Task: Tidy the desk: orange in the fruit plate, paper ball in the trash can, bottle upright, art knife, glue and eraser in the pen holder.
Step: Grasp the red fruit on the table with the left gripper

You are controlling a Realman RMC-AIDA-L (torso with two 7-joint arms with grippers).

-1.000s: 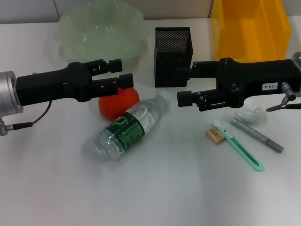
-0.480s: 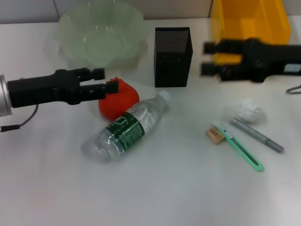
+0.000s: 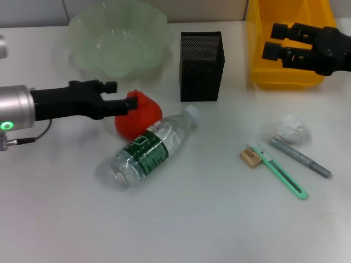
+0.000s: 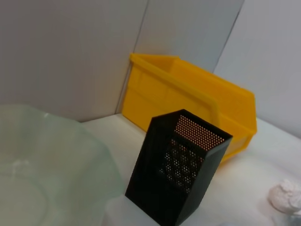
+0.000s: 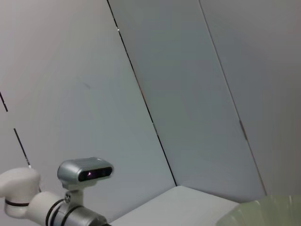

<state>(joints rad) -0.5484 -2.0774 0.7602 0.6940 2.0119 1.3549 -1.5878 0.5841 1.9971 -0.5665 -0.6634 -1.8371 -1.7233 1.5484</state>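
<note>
The orange lies left of centre, touching the fallen clear bottle with a green label. My left gripper is open, its fingers just at the orange's upper left side. My right gripper is open and empty, raised over the yellow bin. The black mesh pen holder stands at the back centre and also shows in the left wrist view. The white paper ball, tan eraser, green art knife and grey glue stick lie on the right.
The pale green fruit plate sits at the back left and also shows in the left wrist view. The yellow bin stands behind the pen holder there. The right wrist view shows walls, my left arm's camera, a corner of the table and the plate's rim.
My right arm has swung up and back to the right, from beside the pen holder to over the yellow bin. My left gripper has pulled slightly left and lower by the orange.
</note>
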